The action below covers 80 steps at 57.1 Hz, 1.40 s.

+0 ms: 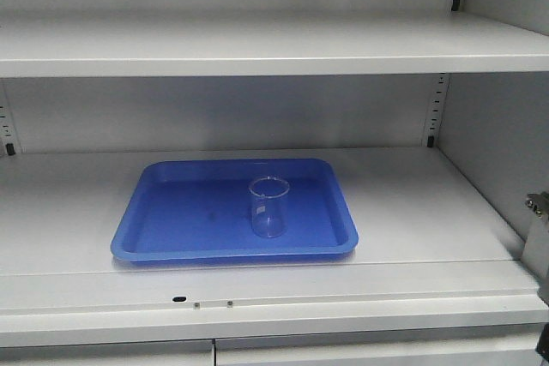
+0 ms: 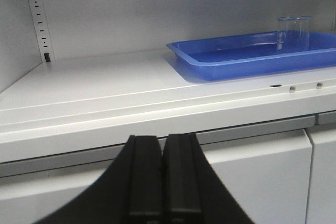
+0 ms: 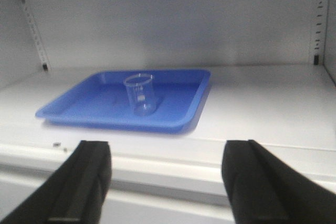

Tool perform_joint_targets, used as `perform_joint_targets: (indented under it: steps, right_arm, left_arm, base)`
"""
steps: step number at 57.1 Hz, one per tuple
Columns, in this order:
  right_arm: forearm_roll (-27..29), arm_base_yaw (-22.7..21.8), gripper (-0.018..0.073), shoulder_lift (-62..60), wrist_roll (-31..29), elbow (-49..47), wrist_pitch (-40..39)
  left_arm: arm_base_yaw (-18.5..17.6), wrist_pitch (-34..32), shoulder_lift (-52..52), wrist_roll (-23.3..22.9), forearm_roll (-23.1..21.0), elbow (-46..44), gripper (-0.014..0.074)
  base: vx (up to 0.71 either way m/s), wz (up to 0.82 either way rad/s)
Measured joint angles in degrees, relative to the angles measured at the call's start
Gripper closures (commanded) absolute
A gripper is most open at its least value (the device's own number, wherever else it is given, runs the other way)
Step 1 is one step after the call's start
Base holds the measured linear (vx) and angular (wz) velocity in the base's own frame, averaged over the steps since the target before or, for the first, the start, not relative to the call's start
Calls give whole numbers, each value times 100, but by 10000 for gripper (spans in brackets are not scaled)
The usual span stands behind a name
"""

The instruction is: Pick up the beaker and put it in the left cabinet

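a: start at the left. what's the left gripper (image 2: 163,182) doing?

b: its two black fingers are pressed together with nothing between them, low in front of the cabinet's lower doors. it's well off to the left of the work, so i'd leave it parked.

a: and the beaker (image 1: 268,207)?

b: upright, mouth up, inside the blue tray (image 1: 154,212), a little right of the tray's middle. the tray sits flat on the middle shelf of the left cabinet (image 1: 412,203). the beaker looks empty and has clear space all round it within the tray.

a: so the right side did the placing?

b: that's my reading. the right gripper (image 3: 165,179) is spread wide, holding nothing, in front of the shelf edge, with the beaker ahead and somewhat left of its centre line.

a: how to finish well?

b: the beaker is already placed; keep drawing back, clear of the tray's raised lip so the lower fingertips don't catch it. glass is slick and light, so leave the beaker alone or it may tip or skate.
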Motion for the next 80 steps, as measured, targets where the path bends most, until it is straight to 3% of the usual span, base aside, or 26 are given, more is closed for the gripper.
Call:
perform_joint_targets:
  steps: [5, 12, 18, 24, 35, 43, 50, 58, 80]
  right_arm:
    - [984, -1, 249, -4, -1263, 4, 41]
    - [2176, -1, 440, -137, -2763, 111, 21]
    - [2564, -18, 575, -537, -3213, 513, -251]
    - [2623, -311, 571, -1205, -3206, 1148, -652]
    - [2623, -1528, 568, -2468, -2881, 2364, -886]
    - [2510, -2150, 568, -2580, -2313, 3125, -926]
    - [1885, -2243, 568, -2580, -1817, 3198, -590]
    - [1196, -2269, 568, -2580, -1709, 3198, -472]
    - [1085, -2269, 568, -2580, -1709, 3198, -433]
  left_arm:
    - [0, 0, 0, 0, 0, 0, 595]
    - [0, 0, 0, 0, 0, 0, 595]
    - [0, 0, 0, 0, 0, 0, 595]
    - [0, 0, 0, 0, 0, 0, 595]
    - [0, 0, 0, 0, 0, 0, 595]
    - [0, 8, 0, 0, 0, 0, 595]
    - [0, 1, 0, 0, 0, 0, 595]
    - [0, 1, 0, 0, 0, 0, 595]
    - [0, 1, 0, 0, 0, 0, 595]
  base:
    - [0, 0]
    - [0, 0]
    - [0, 0]
    - [0, 0]
    - [0, 0]
    - [0, 0]
    - [0, 0]
    - [0, 0]
    - [0, 0]
